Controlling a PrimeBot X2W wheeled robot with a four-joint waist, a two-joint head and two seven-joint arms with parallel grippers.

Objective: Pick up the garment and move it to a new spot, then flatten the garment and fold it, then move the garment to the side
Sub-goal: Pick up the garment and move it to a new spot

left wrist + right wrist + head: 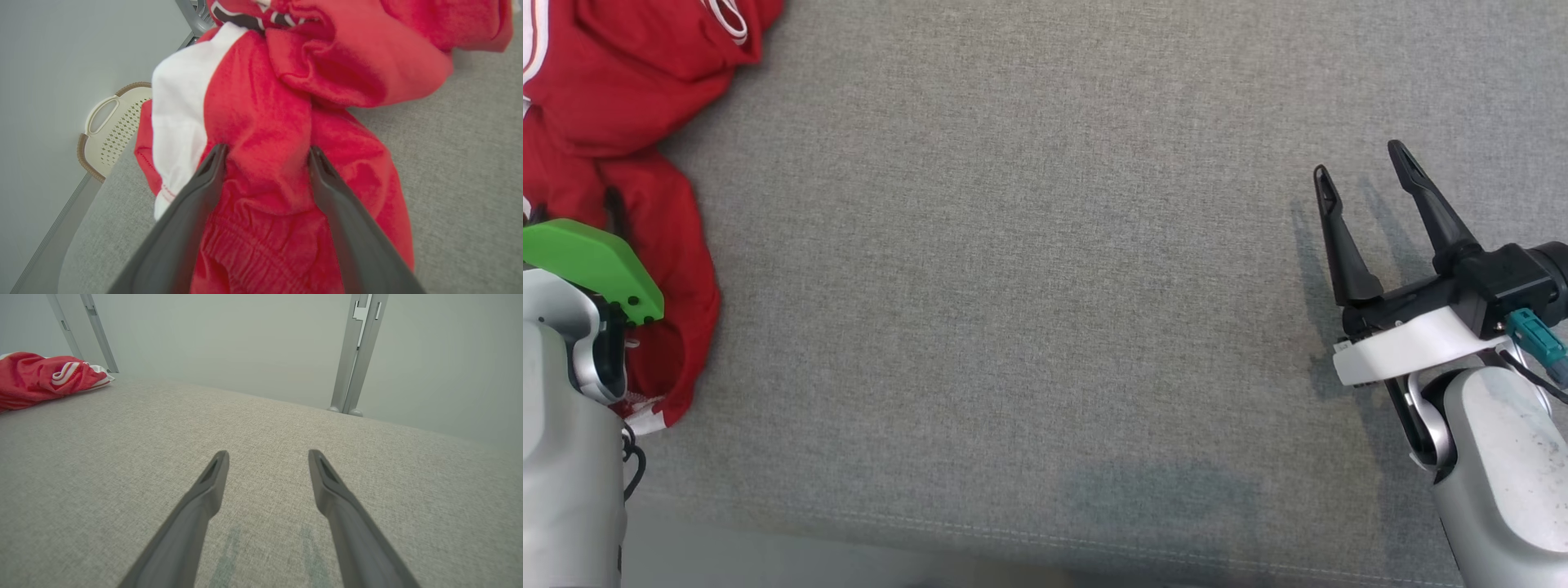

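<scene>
The right gripper [1360, 163] hovers over the grey fabric worktop [1029, 286], fingers spread wide. At the worktop's left side, the left gripper [267, 153] has its fingers just as wide, straddling a bunched ridge of the crumpled red-and-white garment [621, 82]. A cream laundry basket [110, 126] stands past the worktop's edge.

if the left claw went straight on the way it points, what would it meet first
The red garment: it bunches right ahead of the open left claw, so contact looks near, though depth is unclear.
</scene>
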